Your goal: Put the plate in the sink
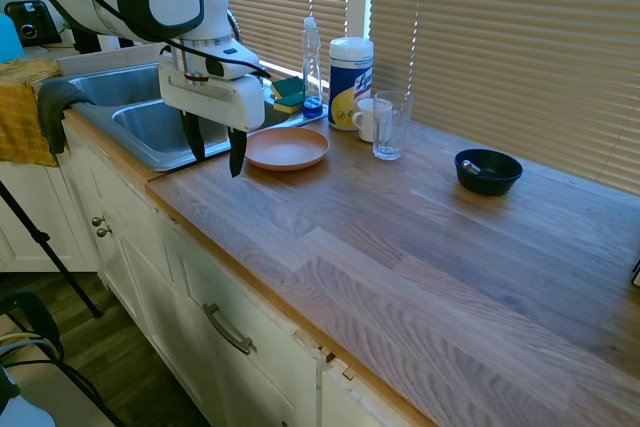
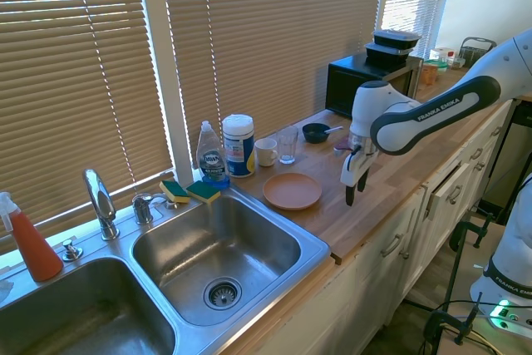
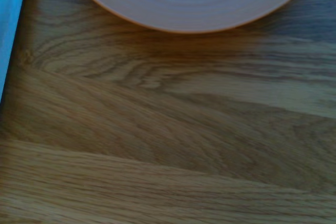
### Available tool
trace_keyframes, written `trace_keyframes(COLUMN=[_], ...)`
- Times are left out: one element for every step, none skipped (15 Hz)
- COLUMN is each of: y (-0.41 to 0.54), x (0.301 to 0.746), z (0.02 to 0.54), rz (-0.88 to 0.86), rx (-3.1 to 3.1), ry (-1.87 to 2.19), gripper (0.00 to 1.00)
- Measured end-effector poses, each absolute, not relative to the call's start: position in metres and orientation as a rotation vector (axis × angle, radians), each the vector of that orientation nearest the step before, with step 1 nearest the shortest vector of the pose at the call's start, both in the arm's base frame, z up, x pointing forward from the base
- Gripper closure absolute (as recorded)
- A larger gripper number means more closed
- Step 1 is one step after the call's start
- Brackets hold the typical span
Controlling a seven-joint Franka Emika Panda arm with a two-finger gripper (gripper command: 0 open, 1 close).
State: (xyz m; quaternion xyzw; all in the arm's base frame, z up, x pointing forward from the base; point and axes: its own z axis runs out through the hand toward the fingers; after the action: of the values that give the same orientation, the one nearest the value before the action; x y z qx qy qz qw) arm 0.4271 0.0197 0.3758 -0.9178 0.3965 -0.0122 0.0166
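Wooden counter (image 1: 420,237) bears the plate (image 1: 287,148); arm reads "FRANKA EMIKA".

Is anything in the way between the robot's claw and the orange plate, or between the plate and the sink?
Nothing visible. The open gripper hangs just beside the plate over bare wooden counter. The plate lies right at the rim of the sink, whose near basin looks empty. The sponges sit off to the side.
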Motion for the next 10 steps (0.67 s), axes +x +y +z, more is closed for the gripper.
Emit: trace_keyframes(y=[0.020,0.020,0.019,0.017,0.012,0.005,-0.004,-0.013,-0.020,-0.026], x=[0.427,0.427,0.429,0.431,0.435,0.441,0.450,0.461,0.474,0.488], z=[0.375,0.376,0.378,0.381,0.385,0.390,0.395,0.399,0.401,0.402], rz=[-0.037,-0.038,-0.043,-0.053,-0.065,-0.077,-0.089,-0.097,-0.099,-0.098], rx=[-2.852,-2.848,-2.844,-2.840,-2.831,-2.817,-2.804,-2.790,-2.773,-2.759], ry=[1.236,1.242,1.244,1.243,1.245,1.251,1.254,1.258,1.261,1.257], gripper=[0.00,0.00,0.00,0.00,0.00,0.00,0.00,0.00,0.00,0.00])
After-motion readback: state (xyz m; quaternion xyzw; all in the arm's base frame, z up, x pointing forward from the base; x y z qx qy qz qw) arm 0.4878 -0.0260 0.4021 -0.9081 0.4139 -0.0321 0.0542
